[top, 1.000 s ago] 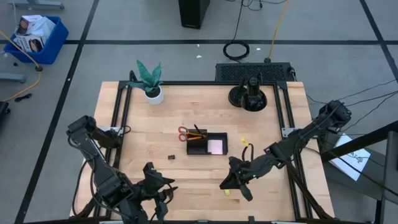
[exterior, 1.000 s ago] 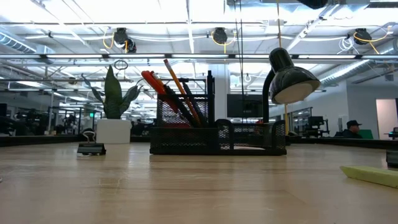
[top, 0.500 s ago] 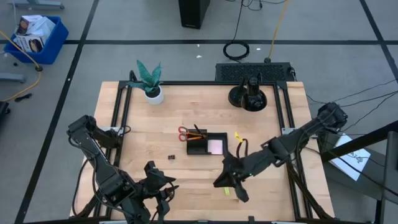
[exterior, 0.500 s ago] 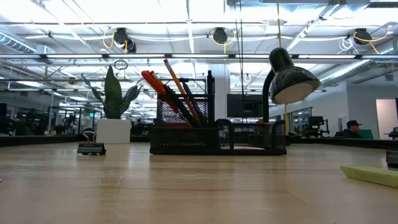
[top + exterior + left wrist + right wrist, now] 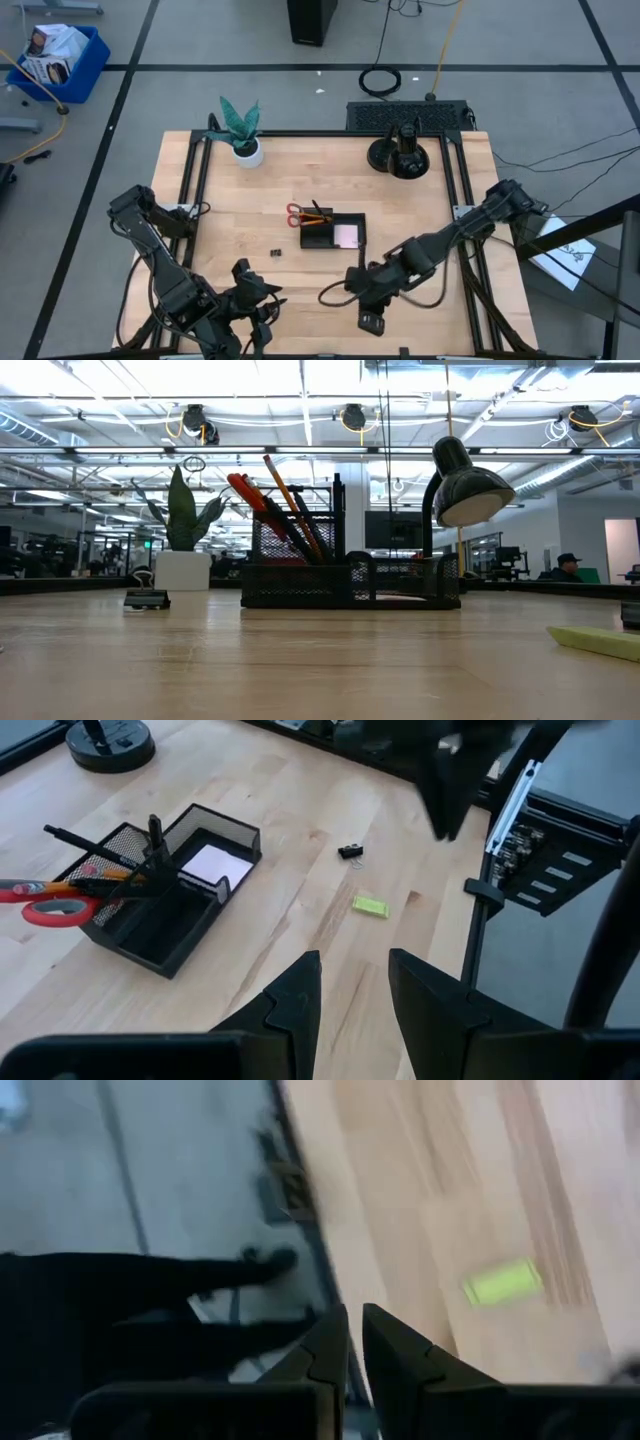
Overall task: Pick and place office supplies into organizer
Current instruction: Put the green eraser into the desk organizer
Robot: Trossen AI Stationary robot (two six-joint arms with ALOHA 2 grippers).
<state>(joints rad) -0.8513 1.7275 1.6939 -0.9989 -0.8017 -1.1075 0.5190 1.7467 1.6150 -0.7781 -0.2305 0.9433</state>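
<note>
The right gripper (image 5: 369,322), jaws nearly together and empty, hovers near the small yellow-green flat piece (image 5: 503,1281) lying on the light wooden counter (image 5: 240,220), so it should open and centre over it before carrying it to the black mesh organizer (image 5: 333,231).

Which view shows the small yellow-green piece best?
The left wrist view: the yellow-green piece lies whole on bare wood near a binder clip. The right wrist view shows it blurred, the low view edge-on at the frame's side, and the high view hides it under the right arm.
</note>
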